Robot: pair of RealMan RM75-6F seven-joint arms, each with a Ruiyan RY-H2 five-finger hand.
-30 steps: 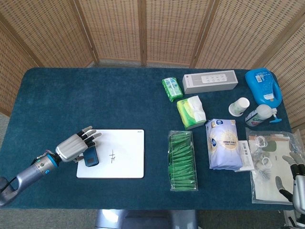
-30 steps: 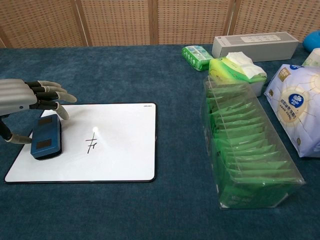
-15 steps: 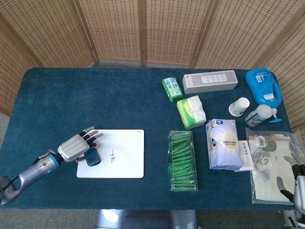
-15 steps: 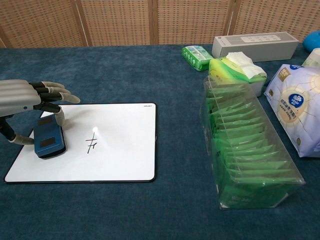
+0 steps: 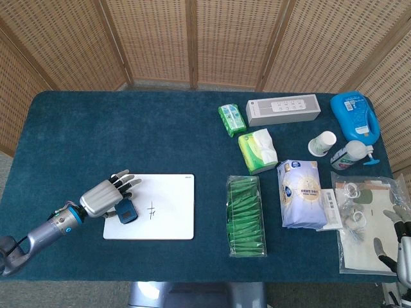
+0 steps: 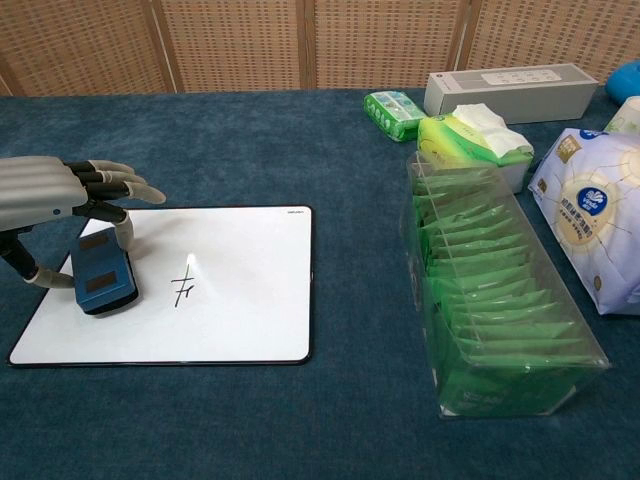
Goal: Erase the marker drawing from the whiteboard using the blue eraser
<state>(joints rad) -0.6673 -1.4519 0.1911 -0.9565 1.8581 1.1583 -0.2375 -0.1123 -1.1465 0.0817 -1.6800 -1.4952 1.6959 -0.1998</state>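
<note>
The whiteboard (image 5: 170,215) lies flat near the table's front left, with a small black marker drawing (image 5: 151,210) at its middle. In the chest view the drawing (image 6: 182,285) sits on the whiteboard (image 6: 240,320) just right of the blue eraser (image 6: 103,275). My left hand (image 5: 103,197) holds the blue eraser (image 5: 126,210) between thumb and fingers on the board's left part. The other fingers of the left hand (image 6: 55,190) spread out above it. My right hand (image 5: 399,247) is at the far right front edge, fingers apart, holding nothing.
A clear box of green packets (image 5: 244,215) stands right of the board. Further right lie a white tissue pack (image 5: 301,192) and a plastic bag (image 5: 359,221). Behind are green tissue packs (image 5: 257,149), a white box (image 5: 283,109), a cup (image 5: 323,142) and a blue jug (image 5: 354,115).
My left hand has closed in on the eraser and shifted it a little to the right, toward the drawing. The right hand has barely moved.
</note>
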